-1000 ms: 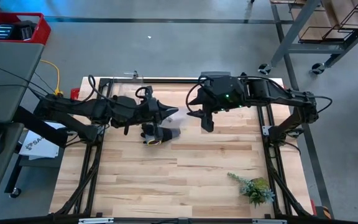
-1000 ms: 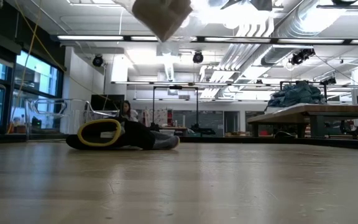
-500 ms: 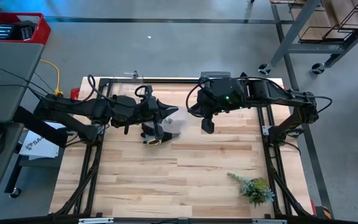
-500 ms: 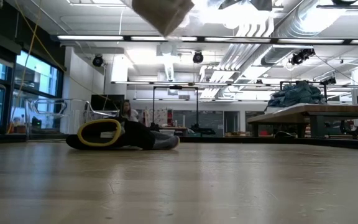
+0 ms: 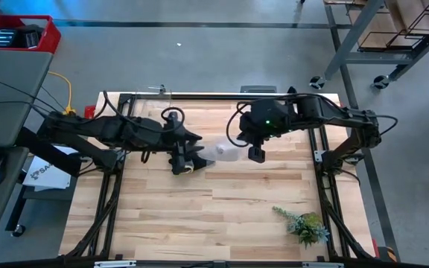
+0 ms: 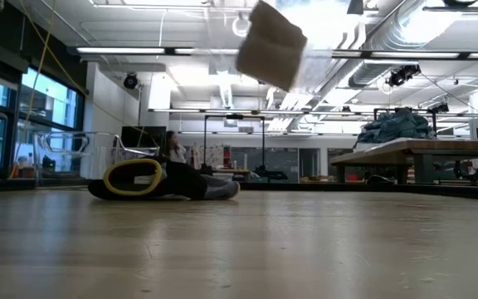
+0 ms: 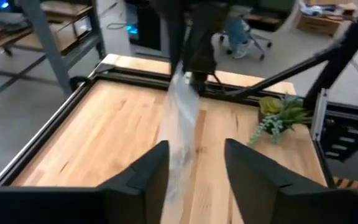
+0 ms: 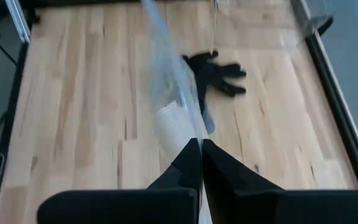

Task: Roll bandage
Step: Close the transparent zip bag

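Pinching the bag (image 8: 166, 81) tight in the right gripper (image 8: 199, 152), bottom centre. Spotting the white bandage (image 8: 174, 127) inside it, mid-frame, lifted off the table (image 8: 86, 93). Glove (image 8: 219, 74) beyond, upper centre. Opening the left gripper (image 7: 194, 165), bag dangling just ahead.

A black work glove (image 8: 219, 76) lies flat on the wooden table (image 5: 222, 201), fingers spread, its yellow cuff (image 6: 134, 177) showing from table level. Down at the near right corner sits a small green plant sprig (image 5: 304, 224). Off the table's left, a red bin (image 5: 19, 33).
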Action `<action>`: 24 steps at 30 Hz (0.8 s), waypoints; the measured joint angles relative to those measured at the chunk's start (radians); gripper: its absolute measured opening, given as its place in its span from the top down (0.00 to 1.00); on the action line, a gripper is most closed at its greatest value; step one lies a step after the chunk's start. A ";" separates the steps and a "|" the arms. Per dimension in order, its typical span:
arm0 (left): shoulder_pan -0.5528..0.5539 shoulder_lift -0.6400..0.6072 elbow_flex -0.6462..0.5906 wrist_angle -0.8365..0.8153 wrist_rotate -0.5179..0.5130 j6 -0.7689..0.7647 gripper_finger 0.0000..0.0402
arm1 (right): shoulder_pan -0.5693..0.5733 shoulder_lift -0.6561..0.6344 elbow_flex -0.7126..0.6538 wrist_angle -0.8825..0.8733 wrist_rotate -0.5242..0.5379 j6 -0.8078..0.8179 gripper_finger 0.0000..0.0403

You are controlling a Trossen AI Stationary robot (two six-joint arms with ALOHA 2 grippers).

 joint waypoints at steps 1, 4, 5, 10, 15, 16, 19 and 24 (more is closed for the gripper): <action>0.000 0.007 0.000 0.008 0.007 0.015 0.60 | 0.000 0.003 0.000 -0.015 0.000 0.000 1.00; 0.003 0.028 0.000 0.037 0.015 0.062 0.54 | 0.002 0.022 0.000 -0.032 0.000 0.002 1.00; 0.007 0.035 -0.001 0.057 0.014 0.080 0.52 | 0.003 0.029 0.000 -0.033 0.000 0.003 1.00; 0.024 0.061 0.034 0.115 0.012 0.160 0.48 | 0.003 0.070 0.000 -0.037 -0.001 -0.002 1.00; 0.029 0.109 0.063 0.112 0.019 0.258 0.47 | 0.000 0.076 0.000 0.006 -0.022 -0.025 1.00; 0.029 0.123 0.063 0.105 0.021 0.278 0.47 | 0.000 0.076 0.000 0.022 -0.024 -0.024 1.00; 0.029 0.164 0.061 0.113 0.006 0.313 0.47 | 0.000 0.071 0.000 0.030 -0.036 -0.008 1.00; 0.031 0.190 0.072 0.173 0.001 0.319 0.47 | 0.000 0.069 0.000 0.026 -0.057 0.005 1.00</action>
